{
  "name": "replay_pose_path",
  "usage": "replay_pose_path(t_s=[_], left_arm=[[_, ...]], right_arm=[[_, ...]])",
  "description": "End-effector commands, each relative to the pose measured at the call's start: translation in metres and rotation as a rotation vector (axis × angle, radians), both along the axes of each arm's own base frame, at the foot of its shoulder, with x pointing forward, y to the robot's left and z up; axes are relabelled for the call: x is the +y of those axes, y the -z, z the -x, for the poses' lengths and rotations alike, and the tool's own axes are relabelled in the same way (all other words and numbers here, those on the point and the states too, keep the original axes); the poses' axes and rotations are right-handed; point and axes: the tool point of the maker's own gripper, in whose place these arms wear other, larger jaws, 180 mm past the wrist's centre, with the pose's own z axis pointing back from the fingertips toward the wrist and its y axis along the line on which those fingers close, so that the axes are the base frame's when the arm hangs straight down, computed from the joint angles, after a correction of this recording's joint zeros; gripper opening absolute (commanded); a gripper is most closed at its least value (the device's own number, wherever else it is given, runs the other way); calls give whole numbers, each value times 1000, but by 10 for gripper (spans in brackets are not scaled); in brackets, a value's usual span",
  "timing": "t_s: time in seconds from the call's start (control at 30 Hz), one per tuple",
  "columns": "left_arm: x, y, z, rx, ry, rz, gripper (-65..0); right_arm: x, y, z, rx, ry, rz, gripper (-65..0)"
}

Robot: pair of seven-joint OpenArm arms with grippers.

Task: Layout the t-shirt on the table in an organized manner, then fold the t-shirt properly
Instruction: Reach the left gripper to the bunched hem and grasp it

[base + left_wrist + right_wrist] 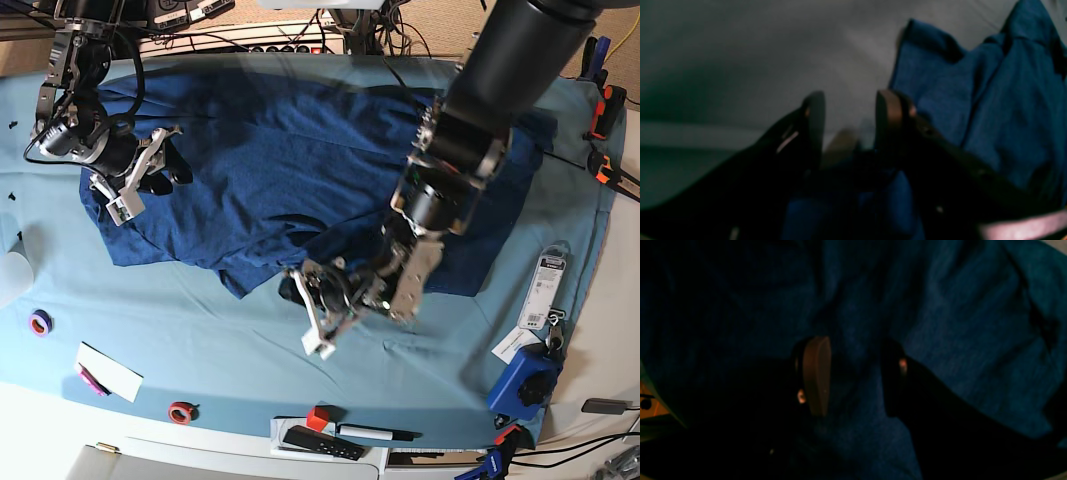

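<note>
1. Nearest the camera in the base view, loose bits line the near edge of the table [200,340]: a purple tape ring [39,322], a red tape ring [180,411], a small red cube [317,417] and a black marker [375,433]. None of them belongs to the job.

2. Just beyond them, the left tool [322,312] hangs over the near hem of the t-shirt [290,160]. Its wrist view shows the jaws spread with bare table between them and navy cloth lying beside the right-hand finger, so nothing is pinched yet.

3. In mid-table the t-shirt lies mostly spread. Its near hem is ruffled and folded over itself, and ridges run across the body.

4. Further back on the left, the right tool [135,185] hangs well above the bunched left sleeve area. Its wrist view shows the jaws apart with dark cloth below the fingers; they do not grip it.

5. Judgement: the laying-out stage is well along but unfinished. The near hem and left sleeve need smoothing, and no fold has been started.
</note>
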Motion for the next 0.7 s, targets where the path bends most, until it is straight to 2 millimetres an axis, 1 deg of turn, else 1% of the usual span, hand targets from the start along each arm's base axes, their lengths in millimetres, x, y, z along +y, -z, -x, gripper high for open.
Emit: replay_pose_path(t_s=[0.0,0.13,0.33,0.43,0.57,0.67], left_arm=[[-6,-24,-16,-59,-12,36,-420],[-5,-13,-9,-36,-23,33,-420],[-7,-4,-1,-13,-29,43,-420],[-16,-1,7,2,-19,57,-420],[-34,-6,13,5,1,83,-421],[-38,-10,14,10,8,110,-421]], right_arm=[[-1,-13,-7,-47,-6,-5,-401],[-1,-13,-8,-47,-6,-5,-401],[-1,-13,-8,-48,-6,-5,-401],[-1,-13,-8,-48,-6,-6,-401],[-1,-13,-8,-50,-5,-7,-401],[0,-13,-8,-50,-5,-9,-401]])
